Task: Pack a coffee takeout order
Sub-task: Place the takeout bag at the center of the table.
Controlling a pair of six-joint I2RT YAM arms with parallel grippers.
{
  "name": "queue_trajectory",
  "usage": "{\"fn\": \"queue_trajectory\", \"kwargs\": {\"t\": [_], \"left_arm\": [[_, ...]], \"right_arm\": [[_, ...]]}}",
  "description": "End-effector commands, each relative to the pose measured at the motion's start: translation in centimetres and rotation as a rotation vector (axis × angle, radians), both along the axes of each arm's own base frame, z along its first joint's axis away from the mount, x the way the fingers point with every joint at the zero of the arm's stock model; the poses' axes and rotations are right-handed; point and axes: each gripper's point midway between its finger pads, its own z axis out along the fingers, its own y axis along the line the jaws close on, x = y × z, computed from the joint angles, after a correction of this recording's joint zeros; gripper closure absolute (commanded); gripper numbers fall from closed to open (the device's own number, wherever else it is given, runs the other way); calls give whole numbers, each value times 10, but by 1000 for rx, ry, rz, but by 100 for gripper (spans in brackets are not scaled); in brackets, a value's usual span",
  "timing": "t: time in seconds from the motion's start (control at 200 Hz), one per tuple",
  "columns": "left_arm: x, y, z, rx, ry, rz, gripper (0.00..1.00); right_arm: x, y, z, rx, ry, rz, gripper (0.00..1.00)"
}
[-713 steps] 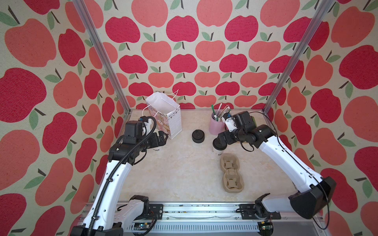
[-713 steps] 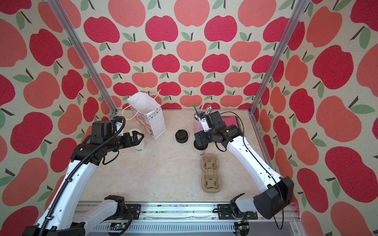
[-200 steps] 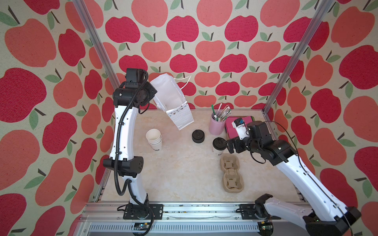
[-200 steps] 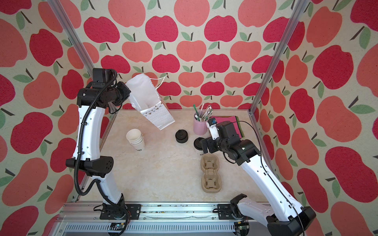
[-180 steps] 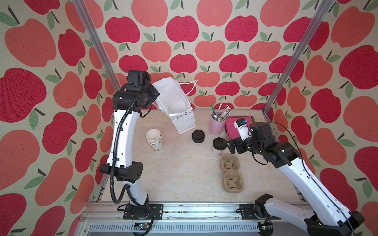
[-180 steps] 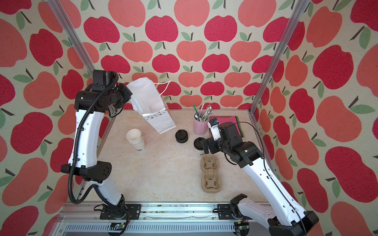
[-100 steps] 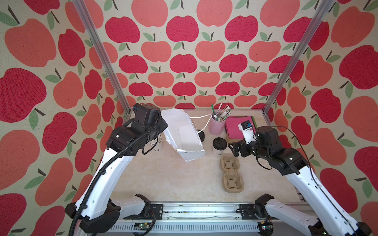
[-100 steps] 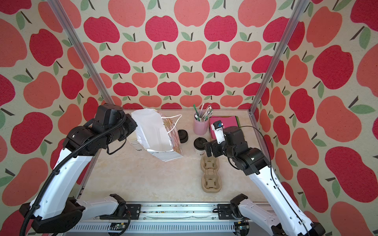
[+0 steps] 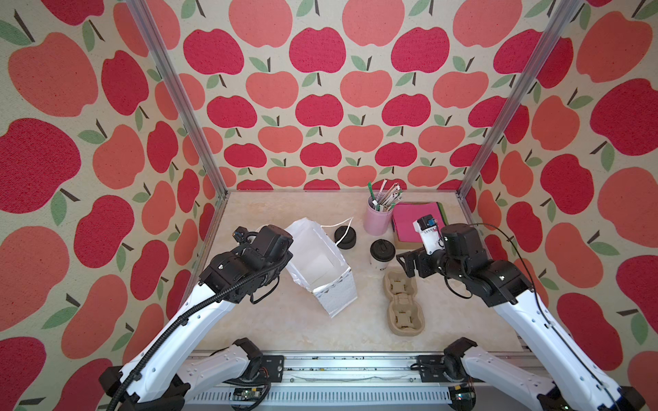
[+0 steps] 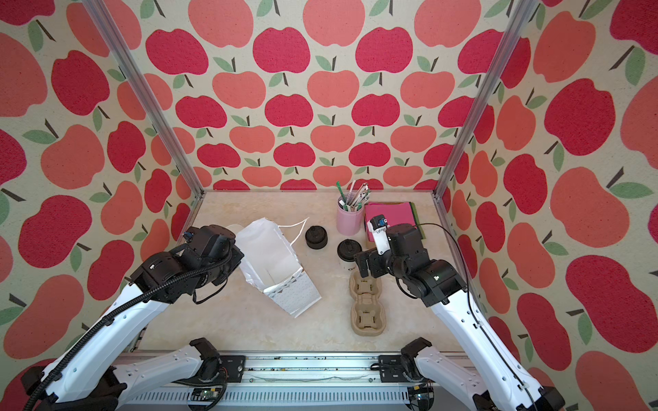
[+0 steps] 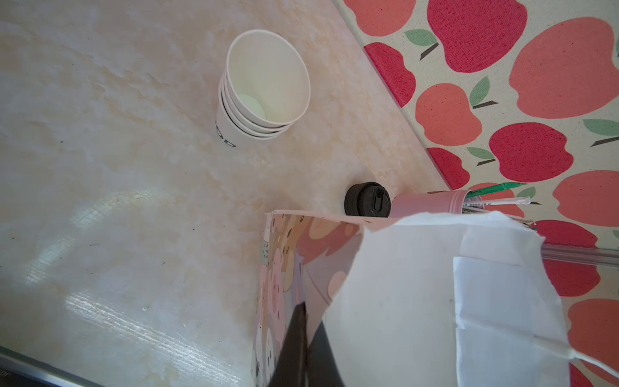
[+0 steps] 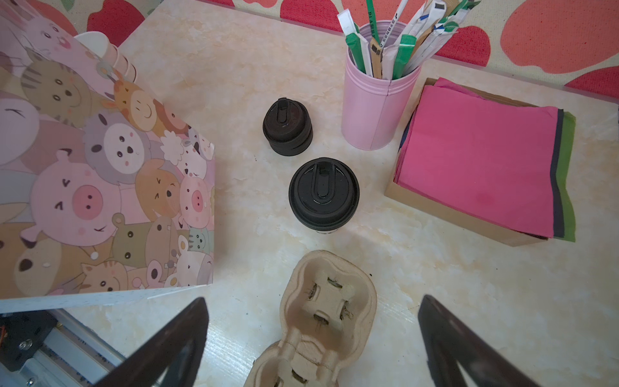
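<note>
The white paper cup with its black lid (image 9: pixel 382 251) (image 12: pixel 324 194) stands upright mid-table. My right gripper (image 9: pixel 406 261) (image 12: pixel 311 301) hovers open just right of it, over the far end of the cardboard carrier, holding nothing. My left gripper (image 11: pixel 306 321) is shut on the rim of the animal-print paper bag (image 9: pixel 317 270) (image 10: pixel 274 263). The bag leans over left of the cup with its mouth open upward. A green straw (image 9: pixel 371 192) (image 12: pixel 370 20) stands in the pink holder (image 9: pixel 377 217). The magenta napkin (image 9: pixel 418 220) (image 12: pixel 479 160) tops a pile in its box.
A two-cup cardboard carrier (image 9: pixel 404 302) (image 12: pixel 330 298) lies in front of the cup. Spare black lids (image 9: pixel 345 236) (image 12: pixel 287 129) sit behind it. A stack of lidless cups (image 11: pixel 264 87) stands at the left, behind the bag. Metal posts mark the back corners.
My left arm has brought the bag down from high at the back left to the middle of the table. My right gripper has drawn slightly back, still open.
</note>
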Motion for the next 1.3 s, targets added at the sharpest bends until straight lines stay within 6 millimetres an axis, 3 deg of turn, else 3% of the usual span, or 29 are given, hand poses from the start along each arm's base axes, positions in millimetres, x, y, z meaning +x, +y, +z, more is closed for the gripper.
{"fn": "queue_trajectory", "kwargs": {"t": [0.0, 0.14, 0.535, 0.84, 0.965, 1.151, 1.296], "left_arm": [[0, 5, -4, -47, -7, 105, 100], [1, 4, -10, -26, 7, 109, 100], [9, -11, -8, -7, -2, 35, 63], [21, 8, 63, 311, -113, -175, 43], [31, 12, 78, 426, -129, -270, 39], [47, 3, 74, 442, -169, -446, 31], [43, 6, 72, 394, -272, -500, 13]], "right_arm": [[0, -1, -11, -5, 37, -12, 1], [1, 1, -18, -10, 49, -8, 1], [1, 3, -27, -26, 67, 8, 1], [-12, 0, -35, -37, 151, 11, 1], [-22, -5, -51, -38, 239, -30, 1], [-42, -12, -82, -43, 367, -105, 7], [-56, -17, -107, -103, 436, -138, 11]]}}
